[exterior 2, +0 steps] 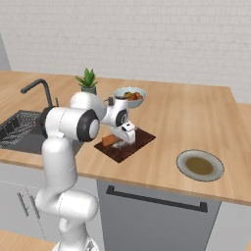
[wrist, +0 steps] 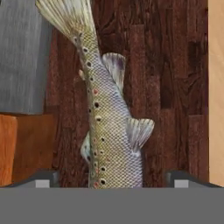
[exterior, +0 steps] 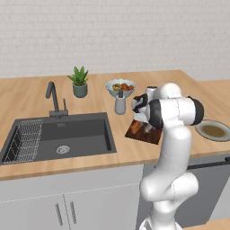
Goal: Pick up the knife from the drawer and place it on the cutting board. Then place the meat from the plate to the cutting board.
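Observation:
The meat (wrist: 109, 131), a speckled fish-shaped piece, lies lengthwise on the dark reddish-brown cutting board (wrist: 175, 65). My gripper (wrist: 111, 180) hangs just above it, open, with a fingertip (wrist: 41, 178) well clear on each side. The knife (wrist: 22, 57) rests on the board's left, grey blade above the orange-brown handle. From the base, the gripper (exterior 2: 128, 135) points down over the board (exterior 2: 142, 139), and the knife handle (exterior 2: 110, 141) shows beside it. The plate (exterior 2: 182, 159) sits bare to the right. The drawer is in view below the counter.
A fruit bowl (exterior: 121, 86), a grey bottle (exterior: 120, 104) and a potted plant (exterior: 80, 81) stand behind the board (exterior: 137, 133). The dark sink (exterior: 63, 134) with tap lies to its left. The plate (exterior: 202, 126) sits near the counter's right front edge.

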Controlling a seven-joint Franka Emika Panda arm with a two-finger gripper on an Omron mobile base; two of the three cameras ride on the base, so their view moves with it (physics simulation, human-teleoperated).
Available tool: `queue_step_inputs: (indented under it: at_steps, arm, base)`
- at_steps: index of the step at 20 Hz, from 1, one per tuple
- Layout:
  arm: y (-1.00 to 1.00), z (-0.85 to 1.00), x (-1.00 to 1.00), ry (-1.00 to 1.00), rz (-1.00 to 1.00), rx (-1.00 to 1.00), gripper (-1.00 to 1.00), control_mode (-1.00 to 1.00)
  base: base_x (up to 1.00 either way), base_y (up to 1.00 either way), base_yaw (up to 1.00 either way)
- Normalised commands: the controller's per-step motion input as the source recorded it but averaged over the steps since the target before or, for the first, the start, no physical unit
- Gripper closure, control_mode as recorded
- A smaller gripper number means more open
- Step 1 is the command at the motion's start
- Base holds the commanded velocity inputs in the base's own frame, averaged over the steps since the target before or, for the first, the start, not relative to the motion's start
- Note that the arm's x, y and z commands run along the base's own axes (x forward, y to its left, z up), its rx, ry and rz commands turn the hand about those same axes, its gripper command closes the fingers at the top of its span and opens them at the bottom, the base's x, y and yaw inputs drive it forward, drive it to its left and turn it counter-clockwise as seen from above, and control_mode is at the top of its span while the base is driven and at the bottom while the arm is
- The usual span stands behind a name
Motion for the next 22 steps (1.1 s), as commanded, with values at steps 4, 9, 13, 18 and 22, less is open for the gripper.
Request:
queue_step_inputs:
  at_steps: [4, 9, 13, 18, 22]
  arm:
    - [0.0, 0.71, -0.34, 0.0, 0.0, 0.01, -1.0, -1.0]
    - [0.05, 0.84, -0.56, -0.01, 0.03, 0.01, -1.0, -1.0]
    - [0.2, 0.75, -0.88, 0.0, 0.09, 0.0, -1.0, -1.0]
    - [0.23, 0.56, -1.0, -0.07, 0.18, 0.0, -1.0, -1.0]
    - [0.01, 0.18, -1.0, -0.22, 0.23, 0.03, -1.0, -1.0]
  base:
    - [0.0, 0.0, 0.0]
    - [0.0, 0.0, 0.0]
    - [0.0, 0.0, 0.0]
    - [0.0, 0.0, 0.0]
    - [0.0, 0.0, 0.0]
